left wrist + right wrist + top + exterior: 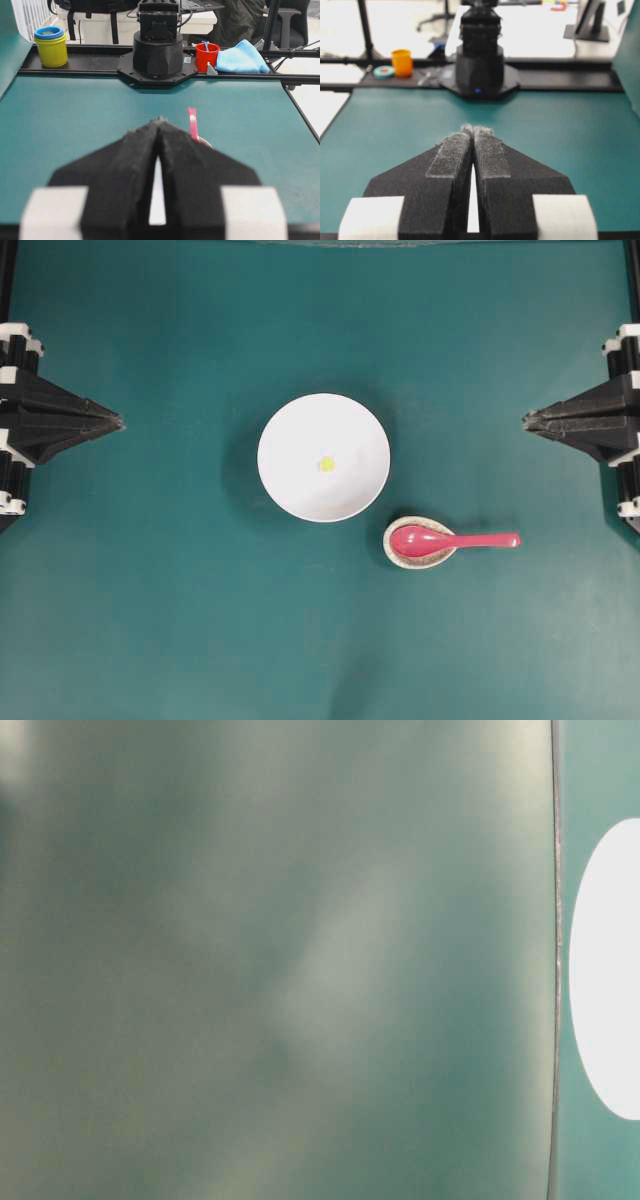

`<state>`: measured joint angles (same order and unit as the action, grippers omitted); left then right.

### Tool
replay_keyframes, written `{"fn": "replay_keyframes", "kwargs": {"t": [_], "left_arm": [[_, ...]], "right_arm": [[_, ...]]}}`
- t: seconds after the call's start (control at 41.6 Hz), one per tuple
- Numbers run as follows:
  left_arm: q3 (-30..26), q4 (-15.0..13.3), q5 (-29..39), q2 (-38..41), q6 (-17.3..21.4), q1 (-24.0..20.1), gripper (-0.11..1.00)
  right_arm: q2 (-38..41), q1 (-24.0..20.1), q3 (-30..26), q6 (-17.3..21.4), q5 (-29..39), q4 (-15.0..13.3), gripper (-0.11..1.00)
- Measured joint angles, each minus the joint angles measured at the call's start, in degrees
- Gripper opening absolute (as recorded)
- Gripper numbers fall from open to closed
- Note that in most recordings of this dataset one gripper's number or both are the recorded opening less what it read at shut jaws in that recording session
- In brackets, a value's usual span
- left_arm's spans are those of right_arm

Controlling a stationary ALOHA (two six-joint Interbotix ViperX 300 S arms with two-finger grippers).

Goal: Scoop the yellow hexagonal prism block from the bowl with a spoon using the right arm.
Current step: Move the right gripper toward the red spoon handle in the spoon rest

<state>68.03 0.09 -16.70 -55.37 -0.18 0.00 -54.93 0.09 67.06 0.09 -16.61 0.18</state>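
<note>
The white bowl [323,457] sits mid-table with the tiny yellow hexagonal prism block [326,464] lying on its floor. Just right and nearer the front, the pink-red spoon [450,539] rests with its scoop in a small speckled dish [418,544], handle pointing right. My right gripper [526,421] is at the right edge, shut and empty, far from the spoon. My left gripper [120,422] is at the left edge, also shut and empty. The spoon's handle [192,123] peeks past the left fingers. In the right wrist view the right gripper [475,130] has its tips pressed together.
The table-level view is mostly blurred grey-green, with the bowl's white edge [605,970] at its right. Off the table beyond the far arm base stand stacked yellow cups [51,46], a red cup [206,56] and a blue cloth [241,57].
</note>
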Motion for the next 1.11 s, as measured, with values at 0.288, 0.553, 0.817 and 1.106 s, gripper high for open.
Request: {"fn": "replay_keyframes", "kwargs": {"t": [0.288, 0.553, 0.817, 1.106], "left_arm": [[-0.4, 0.2, 0.5, 0.1, 0.0, 0.0, 0.04], [-0.4, 0.3, 0.6, 0.4, 0.0, 0.0, 0.04], [-0.4, 0.2, 0.6, 0.5, 0.0, 0.0, 0.03], [-0.4, 0.3, 0.6, 0.4, -0.1, 0.0, 0.04]], "right_arm": [[0.2, 0.3, 0.0, -0.2, 0.3, -0.1, 0.22], [0.6, 0.3, 0.0, -0.2, 0.3, 0.0, 0.61], [1.0, 0.3, 0.0, -0.1, 0.7, 0.0, 0.61], [3.8, 0.3, 0.0, -0.1, 0.8, 0.9, 0.61]]}}
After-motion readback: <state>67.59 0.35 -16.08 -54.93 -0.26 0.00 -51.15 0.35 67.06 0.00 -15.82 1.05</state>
